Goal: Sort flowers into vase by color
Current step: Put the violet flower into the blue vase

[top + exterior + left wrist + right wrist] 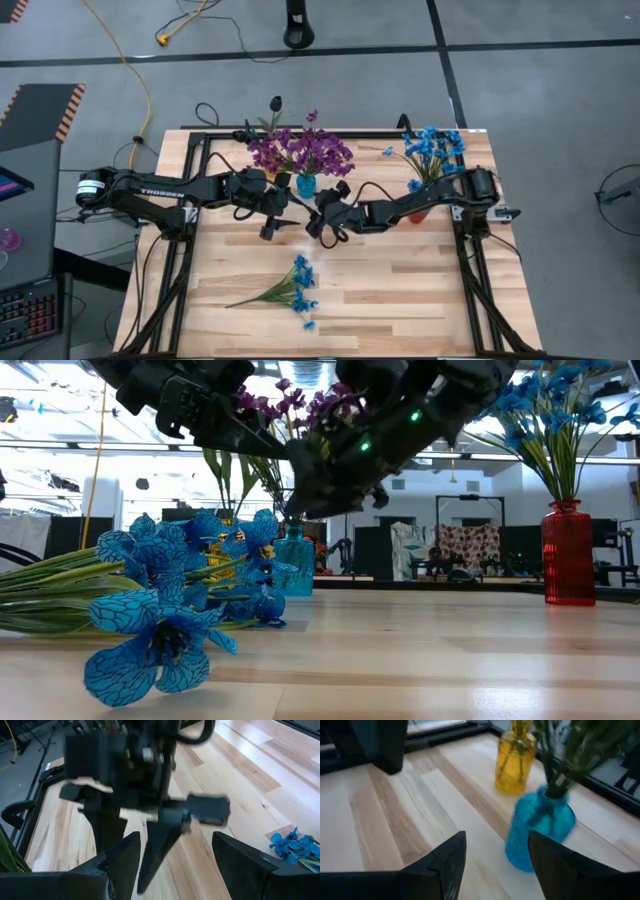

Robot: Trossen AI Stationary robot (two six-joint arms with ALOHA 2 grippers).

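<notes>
Flowers with blue blossoms (297,286) lie loose on the wooden table (400,300) near its front edge, well apart from both arms, while purple flowers (300,150) stand in the blue vase (305,185) at the back, more blue flowers (432,148) fill the red vase (418,213), and a yellow vase (515,757) stands just beside the blue one. The left gripper (268,228) hangs above mid-table with its fingers spread and empty, facing the right gripper (313,228). That one hovers close to the blue vase, fingers apart, gripping nothing.
</notes>
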